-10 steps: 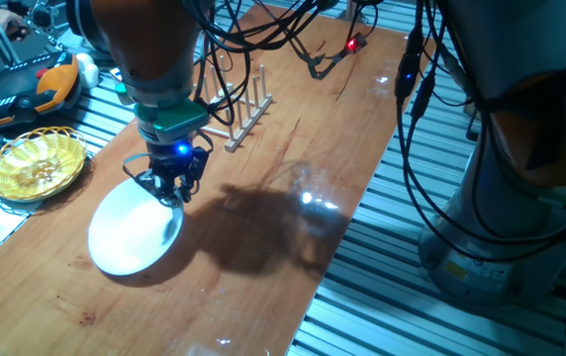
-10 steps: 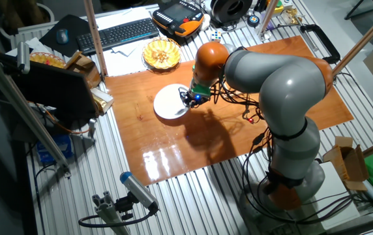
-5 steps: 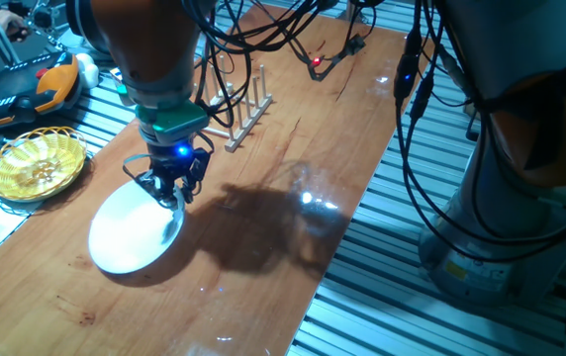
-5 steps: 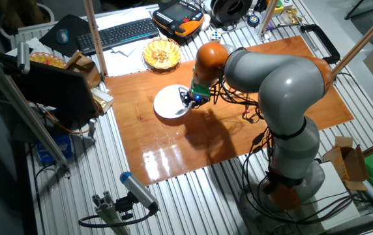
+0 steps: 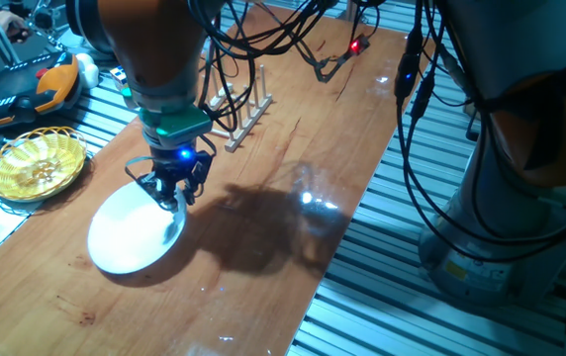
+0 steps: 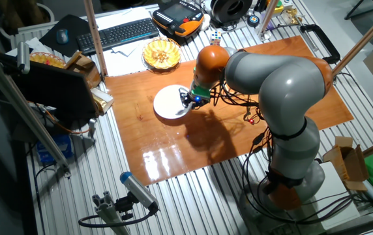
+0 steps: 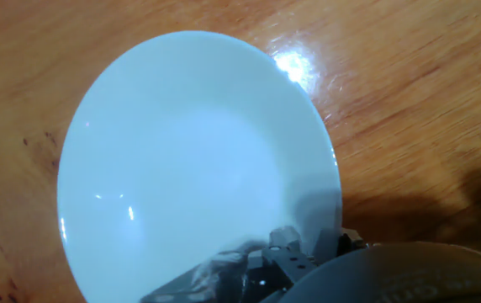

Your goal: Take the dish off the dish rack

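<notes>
Wooden table, white dish tilted, seemingly.

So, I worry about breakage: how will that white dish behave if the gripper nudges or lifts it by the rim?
The dish looks glossy, so it probably slides easily on the table. It seems rigid, likely fragile if dropped. Tilted and shallow, it could tip but should not roll; a rim hold by the gripper could slip.

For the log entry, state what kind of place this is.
Most likely a robotics lab workbench: a large arm at a wooden table, a teach pendant and keyboard behind it, and cables draped around aluminium framing.
</notes>
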Motion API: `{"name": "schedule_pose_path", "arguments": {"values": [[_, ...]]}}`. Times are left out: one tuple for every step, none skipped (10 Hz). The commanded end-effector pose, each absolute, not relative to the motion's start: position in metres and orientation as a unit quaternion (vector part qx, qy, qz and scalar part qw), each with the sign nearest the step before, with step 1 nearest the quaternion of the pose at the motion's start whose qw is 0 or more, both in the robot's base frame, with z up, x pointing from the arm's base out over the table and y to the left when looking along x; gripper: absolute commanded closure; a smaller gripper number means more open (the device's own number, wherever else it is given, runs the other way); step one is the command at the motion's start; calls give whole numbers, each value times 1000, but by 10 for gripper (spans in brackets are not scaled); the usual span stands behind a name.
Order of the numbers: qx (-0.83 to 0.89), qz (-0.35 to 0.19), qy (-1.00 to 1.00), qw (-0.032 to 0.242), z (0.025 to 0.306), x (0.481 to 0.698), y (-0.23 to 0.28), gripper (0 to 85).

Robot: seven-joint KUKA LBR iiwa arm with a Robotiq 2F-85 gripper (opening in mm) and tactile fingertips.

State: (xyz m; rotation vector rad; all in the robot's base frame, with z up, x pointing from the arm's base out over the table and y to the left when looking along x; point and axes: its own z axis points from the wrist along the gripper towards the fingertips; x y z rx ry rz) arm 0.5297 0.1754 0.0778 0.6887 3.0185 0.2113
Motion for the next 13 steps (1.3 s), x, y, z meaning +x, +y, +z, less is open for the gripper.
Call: {"name": "schedule_pose_path", "arguments": {"values": [[224,68,972,19,77,530,175,497],[227,71,971,20,77,529,176,487],[228,73,971,20,76,529,176,480],[230,75,970,20,75,528,176,480],[232,75,970,21,75,528,177,477],[234,76,969,24,74,528,176,470],[236,74,969,29,74,528,176,467],[238,73,968,33,74,528,175,460],[238,75,968,35,74,528,174,457],[236,76,968,39,74,528,174,453],[235,74,968,41,74,528,173,450],[234,73,968,43,74,527,173,447],[234,72,969,44,74,527,173,447]]}}
